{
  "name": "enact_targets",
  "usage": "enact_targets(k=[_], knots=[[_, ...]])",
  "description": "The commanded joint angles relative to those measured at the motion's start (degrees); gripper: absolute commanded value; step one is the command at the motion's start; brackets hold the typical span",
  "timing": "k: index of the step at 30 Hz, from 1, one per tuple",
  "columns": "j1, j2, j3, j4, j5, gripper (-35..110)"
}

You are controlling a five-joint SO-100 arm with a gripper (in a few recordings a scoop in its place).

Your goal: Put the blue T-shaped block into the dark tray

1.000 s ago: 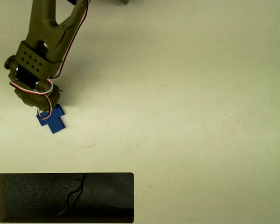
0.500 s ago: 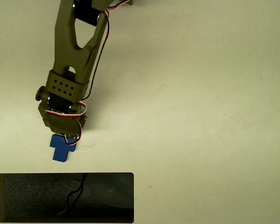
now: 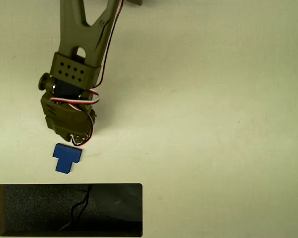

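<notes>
olive arm (image 3: pixel 72 74), red-white-black cables (image 3: pixel 92 94)

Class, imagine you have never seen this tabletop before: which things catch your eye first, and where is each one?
First the blue T-shaped block, bright against the pale table, lying at lower left, apart from everything else. Just above it in the overhead view hangs the olive arm's gripper, with red and white wires looped over it. Below the block, along the bottom edge, sits the dark tray, with nothing blue inside.

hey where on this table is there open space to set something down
The table is bare right of the arm and right of the tray. The tray's floor is also free. It is crowded on the left, where the end effector hangs just above the block, near the tray's top rim.
</notes>
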Motion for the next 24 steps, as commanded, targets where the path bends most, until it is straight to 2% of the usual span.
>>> enact_targets(k=[1,4,8,12,18,24], knots=[[4.22,7.65,0.79,2.72,-4.13,0],[10.81,3.43,0.7,-0.97,-11.95,0],[16.44,-10.63,-4.22,-16.61,-16.35,0],[17.31,-23.73,-16.0,-22.76,-14.68,0],[13.18,-34.63,-23.73,-33.66,-10.02,0],[8.35,-36.12,-24.08,-35.42,-8.53,0]])
